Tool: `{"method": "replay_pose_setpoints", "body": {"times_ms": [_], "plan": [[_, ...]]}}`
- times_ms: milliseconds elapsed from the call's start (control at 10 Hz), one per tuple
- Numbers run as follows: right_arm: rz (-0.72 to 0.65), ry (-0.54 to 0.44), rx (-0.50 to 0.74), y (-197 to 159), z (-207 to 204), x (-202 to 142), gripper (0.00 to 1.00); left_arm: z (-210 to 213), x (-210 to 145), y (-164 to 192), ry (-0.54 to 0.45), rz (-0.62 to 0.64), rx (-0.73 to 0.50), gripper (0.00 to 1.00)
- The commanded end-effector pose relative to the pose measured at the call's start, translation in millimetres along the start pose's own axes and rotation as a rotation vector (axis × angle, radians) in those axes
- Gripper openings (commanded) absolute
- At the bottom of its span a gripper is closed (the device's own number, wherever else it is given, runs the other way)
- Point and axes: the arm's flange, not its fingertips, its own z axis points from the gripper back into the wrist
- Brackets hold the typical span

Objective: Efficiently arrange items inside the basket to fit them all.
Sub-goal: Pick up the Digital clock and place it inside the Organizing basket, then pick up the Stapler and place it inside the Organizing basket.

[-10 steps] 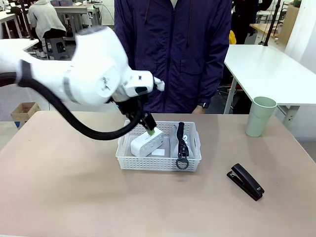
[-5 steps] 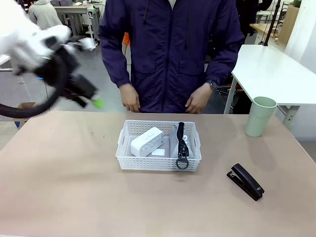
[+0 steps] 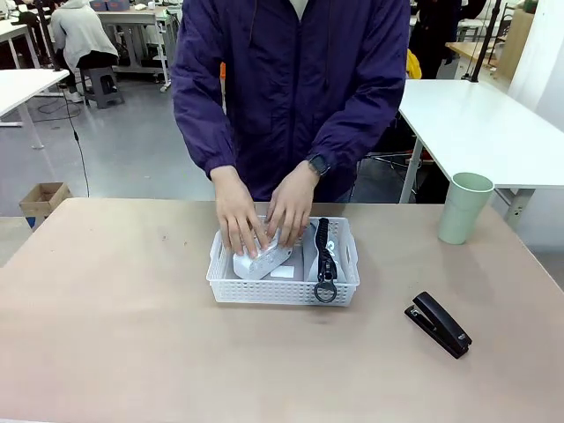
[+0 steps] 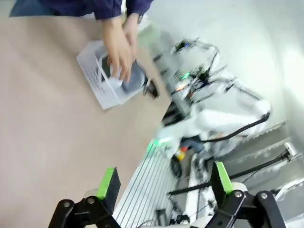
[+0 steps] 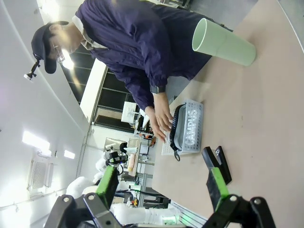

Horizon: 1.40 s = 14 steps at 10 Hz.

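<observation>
- The shallow white perforated plastic basket [image 3: 264, 291] sits at the middle of the tan table [image 3: 115, 335].
- In the basket's left half lies the small white rectangular box [image 3: 263, 264], tilted, with the person's hands [image 3: 238, 220] pressed on it.
- In the basket's right half the grey "CAMPUS" zip pouch [image 3: 309, 254] stands on edge. Its long axis runs from front wall to back wall, and its black strap [image 3: 327, 264] hangs over the front wall.
- The black stapler [image 3: 438, 324] lies flat to the basket's right, nearer the robot, with its long axis slanting away from the basket's front right corner.
- The pale green cup [image 3: 463, 208] stands upright farther right of the basket, toward the person's side.
- The left gripper [image 4: 165, 180] is spread wide and empty, high and well away from the basket. The right gripper [image 5: 161, 184] is also spread wide and empty.
- Both loose items lie right of the basket, so the right arm looks nearer. Its jaws would need to close across the stapler's slant.
</observation>
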Motion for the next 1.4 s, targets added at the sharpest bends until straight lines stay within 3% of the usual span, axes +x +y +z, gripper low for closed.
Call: {"method": "replay_pose_setpoints", "body": {"times_ms": [0, 100, 200, 1300], "plan": [[0.030, -0.019, 0.022, 2.3, -1.7, 0.8, 1.00, 12.3, 1.8, 61.5, -0.069, 0.047, -0.145, 1.00], [0.030, -0.019, 0.022, 2.3, -1.7, 0.8, 1.00, 11.5, 0.8, 67.2, -0.055, 0.098, -0.106, 1.00], [0.030, -0.019, 0.022, 2.3, -1.7, 0.8, 1.00, 10.1, -22.1, 35.4, -0.077, 0.037, -0.081, 1.00], [0.030, -0.019, 0.022, 2.3, -1.7, 0.8, 1.00, 10.1, -22.1, 35.4, -0.077, 0.037, -0.081, 1.00]]}}
